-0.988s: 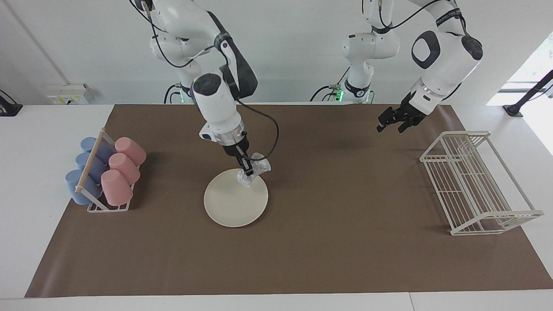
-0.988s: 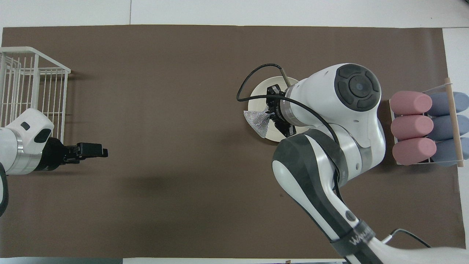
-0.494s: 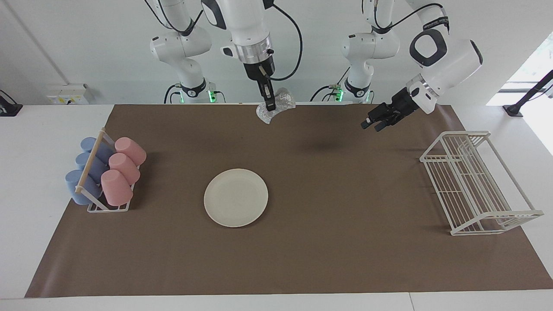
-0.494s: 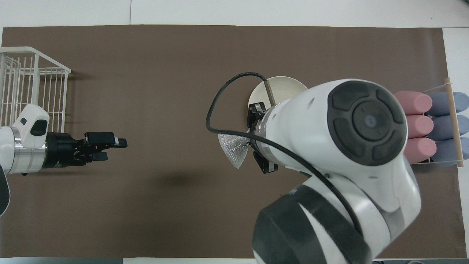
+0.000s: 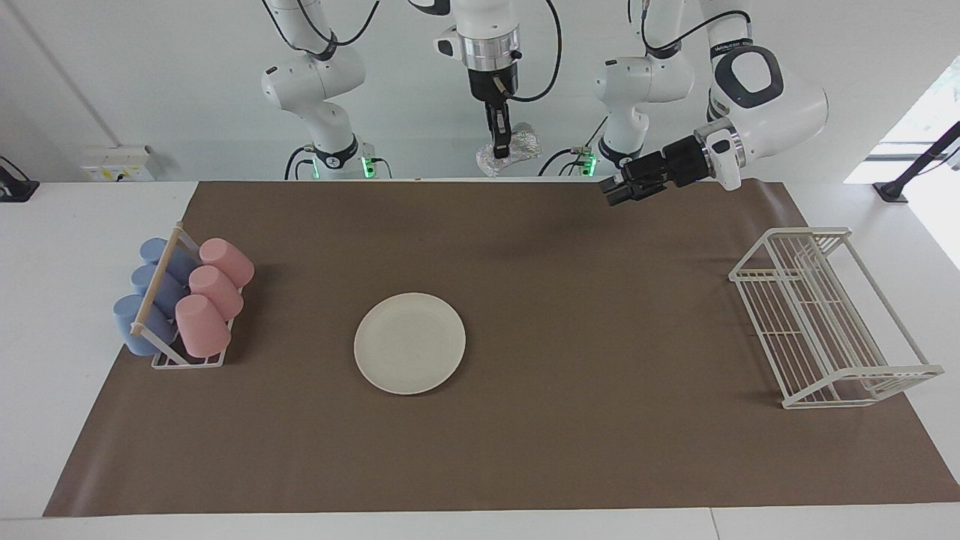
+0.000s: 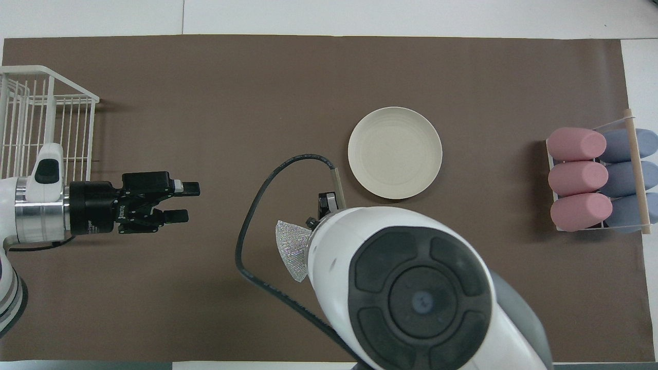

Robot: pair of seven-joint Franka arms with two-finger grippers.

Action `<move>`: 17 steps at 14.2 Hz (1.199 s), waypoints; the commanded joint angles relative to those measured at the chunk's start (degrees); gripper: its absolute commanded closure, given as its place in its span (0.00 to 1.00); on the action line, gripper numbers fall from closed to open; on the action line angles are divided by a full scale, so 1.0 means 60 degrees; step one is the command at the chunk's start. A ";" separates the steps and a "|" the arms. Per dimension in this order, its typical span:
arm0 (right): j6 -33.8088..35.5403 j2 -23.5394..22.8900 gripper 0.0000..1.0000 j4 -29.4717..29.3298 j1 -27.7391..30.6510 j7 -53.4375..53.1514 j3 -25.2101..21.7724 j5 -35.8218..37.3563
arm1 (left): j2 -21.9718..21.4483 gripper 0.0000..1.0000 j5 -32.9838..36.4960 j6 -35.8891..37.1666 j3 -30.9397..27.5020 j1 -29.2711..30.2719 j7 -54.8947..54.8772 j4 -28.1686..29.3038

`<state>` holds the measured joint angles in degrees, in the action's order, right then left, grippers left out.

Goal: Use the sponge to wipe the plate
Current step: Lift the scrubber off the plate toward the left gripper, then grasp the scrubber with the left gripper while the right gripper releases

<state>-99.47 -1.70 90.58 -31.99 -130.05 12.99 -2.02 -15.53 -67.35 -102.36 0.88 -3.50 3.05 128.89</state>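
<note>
The cream-white plate (image 5: 409,343) lies bare on the brown mat, also in the overhead view (image 6: 395,152). My right gripper (image 5: 499,142) hangs high in the air over the mat, well away from the plate. It is shut on the silvery sponge (image 5: 517,150), which dangles beside its fingers. In the overhead view the sponge (image 6: 292,249) pokes out from under the right wrist, which hides the gripper. My left gripper (image 5: 611,191) is open and empty, held above the mat toward the left arm's end (image 6: 182,203).
A rack of pink and blue cups (image 5: 180,304) stands at the right arm's end (image 6: 596,180). A white wire rack (image 5: 825,315) stands at the left arm's end (image 6: 46,118). The right arm's cable loops beside the plate in the overhead view.
My right gripper lifted the sponge off the plate and rose high toward the robots' end. My left gripper swung toward the table's middle and its fingers stayed open.
</note>
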 commanded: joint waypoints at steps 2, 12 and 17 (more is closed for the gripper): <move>0.0172 -0.0347 1.00 -0.0477 -0.0058 -0.0196 0.0017 0.0630 | -0.0267 0.00 -0.0553 0.0888 -0.0089 -0.0498 -0.0070 0.0051; 0.0113 -0.0362 1.00 -0.0477 -0.0029 -0.0093 0.0061 0.0644 | -0.0399 0.18 -0.1168 -0.0048 -0.0089 -0.1980 -0.0084 0.0286; 0.0054 -0.0362 1.00 -0.0477 0.0015 -0.0078 0.0047 0.0644 | -0.0502 1.00 -0.1168 0.0141 -0.0103 -0.2025 0.0003 0.0359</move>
<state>-99.42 -3.02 89.06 -32.58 -130.50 12.79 0.70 -16.59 -73.39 -101.44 1.02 -14.93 2.93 129.26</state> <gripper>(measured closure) 0.907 0.599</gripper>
